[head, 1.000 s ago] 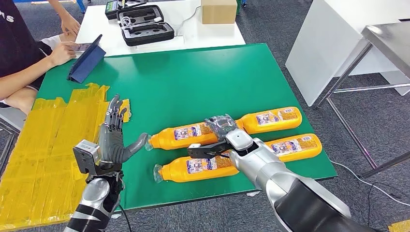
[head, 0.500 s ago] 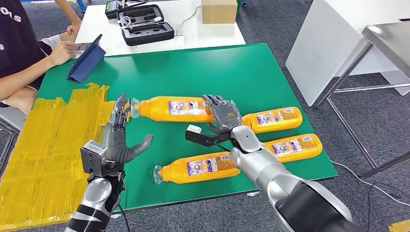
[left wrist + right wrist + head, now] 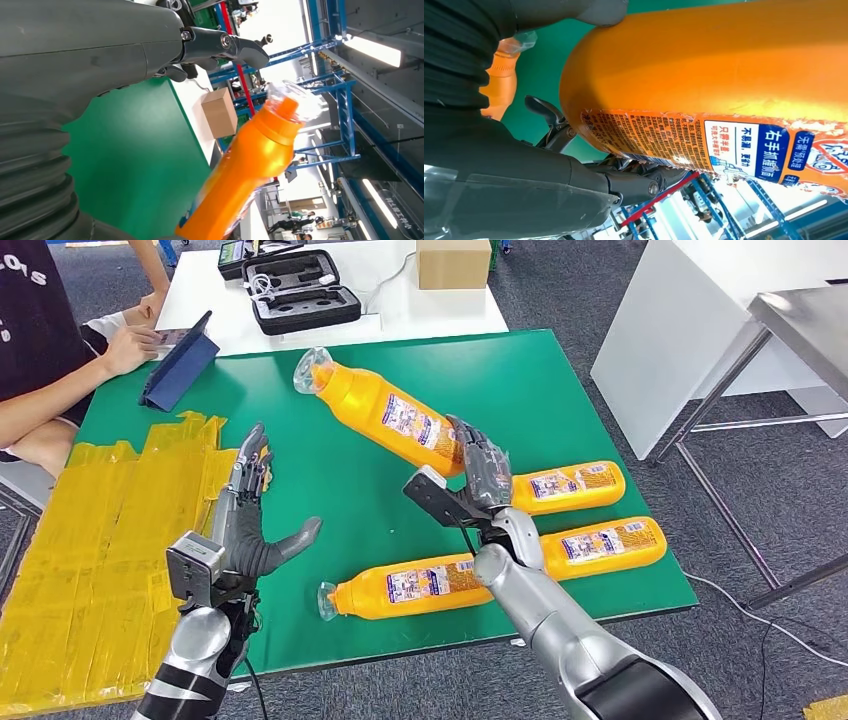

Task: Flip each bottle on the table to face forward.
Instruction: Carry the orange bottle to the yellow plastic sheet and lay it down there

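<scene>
One orange plastic bottle (image 3: pixel 385 415) with a printed label is lifted, tilted over the green table (image 3: pixel 400 380), gripped at its base by your right hand (image 3: pixel 478 475); three more bottles lie flat, labels up; your left hand (image 3: pixel 245 530) hovers, fingers spread, holding nothing.

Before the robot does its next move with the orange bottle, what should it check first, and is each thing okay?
1. Right hand has hold of the lifted bottle: ok, its fingers wrap the base end.
2. Lifted bottle is off the green table: ok, it tilts with its clear cap away from the robot.
3. Left hand holds nothing and can take the bottle: ok, it is open and upright.
4. Space to put the bottle down: ok, bare green lies between the two hands.
5. Other bottles out of the way: cannot tell, the nearest bottle lies just below the right hand.
6. Which side of the label faces up: ok, the printed side.
</scene>
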`<state>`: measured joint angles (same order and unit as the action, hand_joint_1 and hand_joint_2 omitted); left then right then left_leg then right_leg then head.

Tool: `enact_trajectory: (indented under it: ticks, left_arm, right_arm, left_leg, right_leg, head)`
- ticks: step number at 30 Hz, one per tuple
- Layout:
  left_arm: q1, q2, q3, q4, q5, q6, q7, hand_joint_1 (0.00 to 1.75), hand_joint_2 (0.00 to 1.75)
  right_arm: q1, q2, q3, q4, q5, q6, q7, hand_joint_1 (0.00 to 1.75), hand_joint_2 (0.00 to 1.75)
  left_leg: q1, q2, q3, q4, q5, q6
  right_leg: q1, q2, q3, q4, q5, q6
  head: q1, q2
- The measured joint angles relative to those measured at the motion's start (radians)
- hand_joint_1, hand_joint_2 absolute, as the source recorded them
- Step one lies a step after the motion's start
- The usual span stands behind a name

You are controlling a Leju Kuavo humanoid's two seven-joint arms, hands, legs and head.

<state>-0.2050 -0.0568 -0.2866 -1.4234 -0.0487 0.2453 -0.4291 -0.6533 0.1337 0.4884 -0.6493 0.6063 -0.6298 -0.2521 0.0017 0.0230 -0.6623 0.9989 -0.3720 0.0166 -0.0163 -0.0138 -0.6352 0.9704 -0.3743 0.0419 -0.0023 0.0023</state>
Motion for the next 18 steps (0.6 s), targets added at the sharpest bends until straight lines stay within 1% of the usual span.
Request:
enact_trajectory:
  ticks: [5, 7, 9, 11, 12, 15, 18]
  left_arm:
    - [0.003, -0.002, 0.001, -0.007, 0.010, 0.017, -0.017, 0.00, 1.75]
    - [0.010, -0.012, 0.012, -0.023, 0.054, 0.046, -0.030, 0.00, 1.75]
    - [0.013, -0.022, 0.030, -0.038, 0.128, 0.059, -0.006, 0.00, 1.75]
    - [0.010, -0.024, 0.047, -0.039, 0.197, 0.037, 0.035, 0.00, 1.75]
    - [0.006, -0.022, 0.052, -0.033, 0.222, 0.014, 0.050, 0.00, 1.75]
    - [-0.019, -0.017, 0.053, 0.007, 0.259, -0.057, 0.067, 0.00, 1.75]
    - [-0.058, -0.013, 0.039, 0.053, 0.268, -0.092, 0.062, 0.00, 1.75]
  right_arm:
    - [0.022, 0.000, -0.032, -0.026, -0.041, -0.002, -0.035, 1.75, 1.75]
    - [0.053, 0.000, -0.055, -0.056, -0.083, 0.001, -0.052, 1.75, 1.75]
    - [0.098, 0.000, -0.084, -0.103, -0.154, 0.028, -0.074, 1.75, 1.75]
    - [0.142, 0.000, -0.115, -0.161, -0.251, 0.100, -0.103, 1.75, 1.75]
    - [0.161, 0.000, -0.126, -0.189, -0.300, 0.154, -0.116, 1.75, 1.75]
    - [0.201, 0.001, -0.136, -0.259, -0.432, 0.342, -0.143, 1.75, 1.75]
    - [0.222, 0.002, -0.123, -0.302, -0.576, 0.556, -0.150, 1.75, 1.75]
  left_leg:
    - [0.000, 0.000, 0.000, 0.000, 0.000, 0.000]
    - [0.000, 0.000, 0.000, 0.000, 0.000, 0.000]
    - [0.000, -0.001, -0.001, 0.000, 0.000, 0.000]
    - [0.000, -0.002, -0.001, 0.000, -0.001, 0.000]
    - [0.000, -0.002, -0.001, 0.000, -0.001, 0.000]
    - [0.000, -0.002, -0.001, 0.000, -0.001, 0.000]
    - [0.000, -0.002, -0.001, 0.000, 0.000, 0.000]
  right_leg:
    - [0.000, 0.000, 0.000, 0.000, 0.000, 0.000]
    - [0.000, 0.000, 0.000, 0.000, 0.000, 0.000]
    - [0.000, 0.000, 0.000, 0.000, 0.000, 0.000]
    - [0.000, 0.000, -0.001, 0.000, -0.001, 0.000]
    - [0.000, 0.000, -0.001, 0.000, -0.001, 0.000]
    - [0.000, 0.000, -0.001, 0.000, 0.000, 0.000]
    - [0.000, 0.000, -0.002, 0.000, 0.000, 0.000]
  head:
    - [0.000, 0.000]
    - [0.000, 0.000]
    - [0.000, 0.000]
    - [0.000, 0.000]
    - [0.000, 0.000]
    - [0.000, 0.000]
    - [0.000, 0.000]
